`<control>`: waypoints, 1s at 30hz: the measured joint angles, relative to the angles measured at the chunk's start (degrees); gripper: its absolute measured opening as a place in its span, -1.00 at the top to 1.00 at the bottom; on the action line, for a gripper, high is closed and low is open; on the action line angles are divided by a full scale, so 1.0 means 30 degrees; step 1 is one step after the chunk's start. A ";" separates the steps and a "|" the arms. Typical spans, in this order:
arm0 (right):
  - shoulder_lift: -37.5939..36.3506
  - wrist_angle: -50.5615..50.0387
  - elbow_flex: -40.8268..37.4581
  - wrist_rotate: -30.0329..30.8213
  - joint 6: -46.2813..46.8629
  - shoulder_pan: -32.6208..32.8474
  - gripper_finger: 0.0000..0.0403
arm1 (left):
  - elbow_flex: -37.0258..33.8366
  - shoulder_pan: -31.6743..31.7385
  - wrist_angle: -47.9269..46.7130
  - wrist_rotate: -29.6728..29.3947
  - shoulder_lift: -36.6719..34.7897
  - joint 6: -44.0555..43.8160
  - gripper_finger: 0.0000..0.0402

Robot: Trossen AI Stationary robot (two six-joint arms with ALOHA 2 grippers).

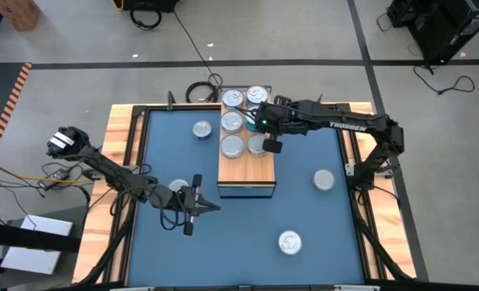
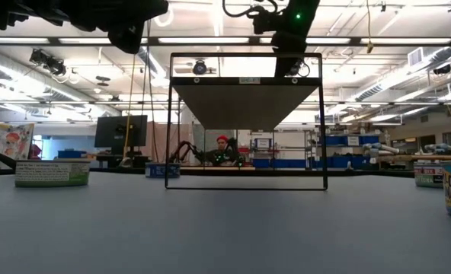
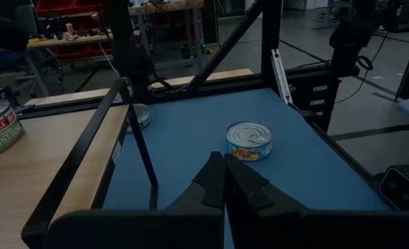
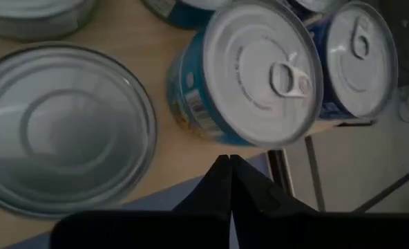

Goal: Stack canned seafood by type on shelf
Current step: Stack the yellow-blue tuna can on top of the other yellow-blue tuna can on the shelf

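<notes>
Resting on the shelf (image 1: 246, 166), six tins (image 1: 233, 146) are counted; four more lie around it on the worktop (image 1: 304, 226). Both grippers, left (image 1: 201, 203) and right (image 1: 270, 145), are seen clenched, empty.

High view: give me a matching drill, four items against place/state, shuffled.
Things:
1. right gripper
2. left gripper
3. shelf
4. lone tin

Place or state:
a. wood-grain top, several tins on it
b. shut, empty, over the blue mat beside the shelf's near left corner
c. lying on the mat, nearest the picture's bottom edge
d. shut, empty, over the shelf's right side among the tins

Pairs: 1-d, 2-b, 3-a, 4-c
</notes>
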 joint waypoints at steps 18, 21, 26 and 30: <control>0.0412 0.1090 -0.0007 -0.1290 -0.0480 -0.0835 0.98 | 0.0303 0.0000 -0.0119 0.0000 0.0000 0.0116 0.97; 0.0542 0.1153 -0.0007 -0.1299 -0.0522 -0.0912 0.98 | 0.0303 -0.0001 -0.0127 0.0000 0.0000 0.0116 0.97; 0.0541 0.1180 -0.0007 -0.1279 -0.0563 -0.0912 0.97 | 0.0303 0.0000 -0.0136 0.0000 0.0000 0.0123 0.97; -0.0007 0.1069 -0.0015 -0.1069 -0.0688 -0.0386 0.98 | 0.0311 0.0000 -0.0295 -0.0001 0.0000 0.0123 0.97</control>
